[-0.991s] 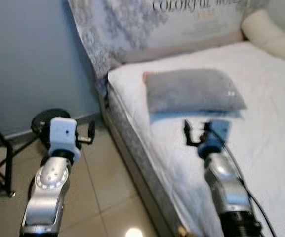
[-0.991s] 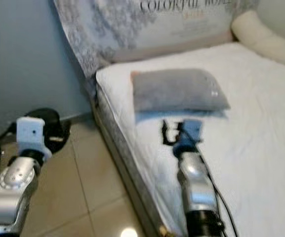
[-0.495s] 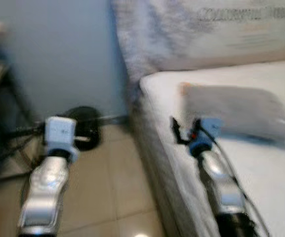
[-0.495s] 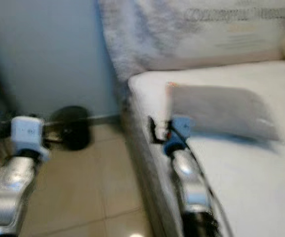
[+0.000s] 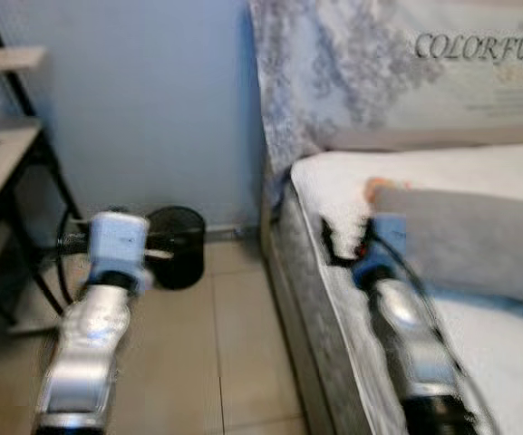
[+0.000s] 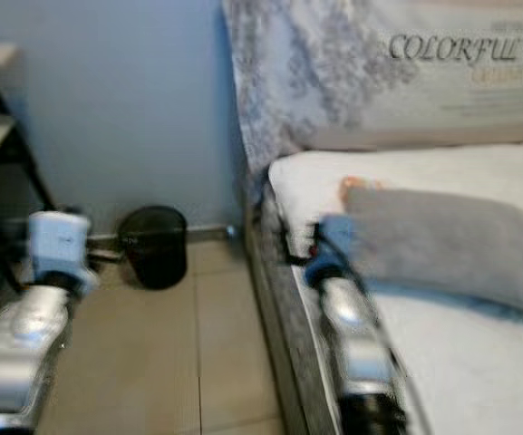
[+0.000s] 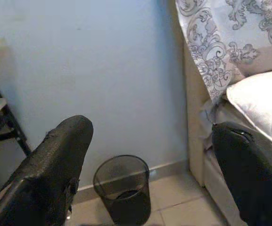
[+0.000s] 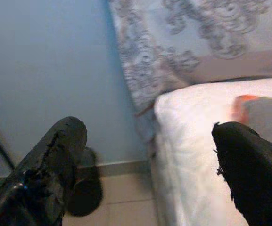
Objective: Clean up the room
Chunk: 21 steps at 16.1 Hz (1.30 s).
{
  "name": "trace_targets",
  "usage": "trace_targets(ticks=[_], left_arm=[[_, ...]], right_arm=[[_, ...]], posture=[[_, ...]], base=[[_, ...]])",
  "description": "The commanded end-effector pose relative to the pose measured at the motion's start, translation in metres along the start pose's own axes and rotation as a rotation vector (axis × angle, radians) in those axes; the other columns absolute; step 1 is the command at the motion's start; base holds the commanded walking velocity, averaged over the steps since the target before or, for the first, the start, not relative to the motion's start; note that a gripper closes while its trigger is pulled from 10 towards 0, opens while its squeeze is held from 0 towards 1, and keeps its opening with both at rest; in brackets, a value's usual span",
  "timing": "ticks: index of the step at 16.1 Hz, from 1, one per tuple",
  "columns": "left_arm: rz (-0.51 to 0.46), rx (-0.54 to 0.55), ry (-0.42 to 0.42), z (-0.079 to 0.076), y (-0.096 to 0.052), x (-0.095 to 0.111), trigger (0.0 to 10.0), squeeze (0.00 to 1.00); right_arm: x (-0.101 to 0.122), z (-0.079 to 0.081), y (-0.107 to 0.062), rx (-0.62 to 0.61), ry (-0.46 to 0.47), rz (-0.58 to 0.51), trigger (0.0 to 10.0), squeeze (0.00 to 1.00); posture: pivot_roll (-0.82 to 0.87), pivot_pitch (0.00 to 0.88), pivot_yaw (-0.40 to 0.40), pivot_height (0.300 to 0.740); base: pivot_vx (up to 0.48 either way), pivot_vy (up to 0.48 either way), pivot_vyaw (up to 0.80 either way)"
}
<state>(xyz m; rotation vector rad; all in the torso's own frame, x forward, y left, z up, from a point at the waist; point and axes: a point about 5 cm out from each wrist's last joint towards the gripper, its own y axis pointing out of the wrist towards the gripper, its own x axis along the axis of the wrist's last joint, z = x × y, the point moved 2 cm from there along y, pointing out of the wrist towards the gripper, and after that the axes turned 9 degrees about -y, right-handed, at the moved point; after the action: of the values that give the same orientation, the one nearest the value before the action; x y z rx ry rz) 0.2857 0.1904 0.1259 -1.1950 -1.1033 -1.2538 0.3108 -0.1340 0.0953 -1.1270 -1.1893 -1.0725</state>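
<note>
- Over the floor tiles, the left gripper (image 7: pixel 150 174) hung wide apart and empty; the right gripper (image 8: pixel 145 174) likewise, but over the bed's edge.
- Ahead of the left gripper, near the wall, stood a black wastebasket (image 7: pixel 122 188).
- Beside the right gripper lay a grey pillow (image 6: pixel 442 240) on the bed (image 6: pixel 306 181).
- Risk: turning while blurred, the right arm might snag the mattress edge.

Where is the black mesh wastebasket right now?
The wastebasket stands on the tiled floor against the blue wall, left of the bed and right of the black shelf frame, just beyond the left gripper.

One bed (image 5: pixel 479 381), one grey pillow (image 5: pixel 465 240), one black wastebasket (image 5: pixel 176 246), one shelf rack (image 5: pixel 7 163).
</note>
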Motion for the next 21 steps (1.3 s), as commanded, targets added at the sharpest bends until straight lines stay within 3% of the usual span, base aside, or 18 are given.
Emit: trace_targets(ticks=[1, 21], left_arm=[[-0.008, 0.02, 0.018, 0.0077, -0.0004, 0.0032, 10.0, 0.17], [0.005, -0.029, 0.041, 0.0025, -0.0018, -0.0002, 10.0, 0.17]], right_arm=[[0.0051, 0.0091, 0.0014, 0.029, 0.008, -0.015, 10.0, 1.0], [0.012, 0.0128, 0.0029, 0.044, 0.005, -0.037, 10.0, 1.0]], posture=[[0.09, 0.0, -0.007, 0.74], [0.1, 0.0, -0.014, 0.74]], base=[[0.398, 0.0, 0.0], [0.397, 0.0, 0.0]])
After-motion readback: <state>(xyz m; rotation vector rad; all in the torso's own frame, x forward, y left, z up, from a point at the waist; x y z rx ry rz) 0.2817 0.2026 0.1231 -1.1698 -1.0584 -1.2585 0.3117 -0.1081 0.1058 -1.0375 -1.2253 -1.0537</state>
